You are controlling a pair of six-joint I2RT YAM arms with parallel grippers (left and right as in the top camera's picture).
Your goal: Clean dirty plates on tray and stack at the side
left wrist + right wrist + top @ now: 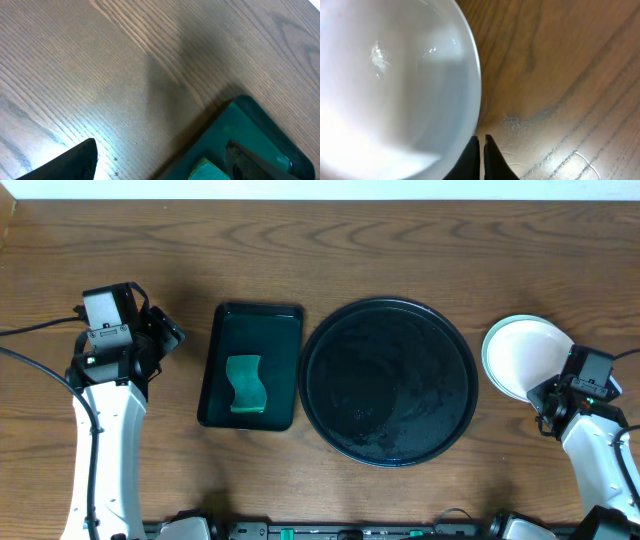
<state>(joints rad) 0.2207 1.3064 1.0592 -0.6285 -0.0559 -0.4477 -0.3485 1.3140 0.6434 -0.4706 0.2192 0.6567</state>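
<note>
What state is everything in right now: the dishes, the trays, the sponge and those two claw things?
plates: stacked to the right of the black tray, white one on top, no smear showing.
black tray: no plates on it, surface looks wet.
green tray: holds the sponge.
sponge: lying flat, untouched.
left fingers: open, holding nothing.
right fingers: shut, beside the plates' rim, gripping nothing.

Round tray (pixel 389 383), rectangular tray (pixel 275 340), sponge (pixel 247 385), plate stack (pixel 520 355): one each.

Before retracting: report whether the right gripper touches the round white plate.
Cannot tell. Right wrist view: shut right gripper ends at the rim of the round white plate; neither gap nor contact shows plainly.
</note>
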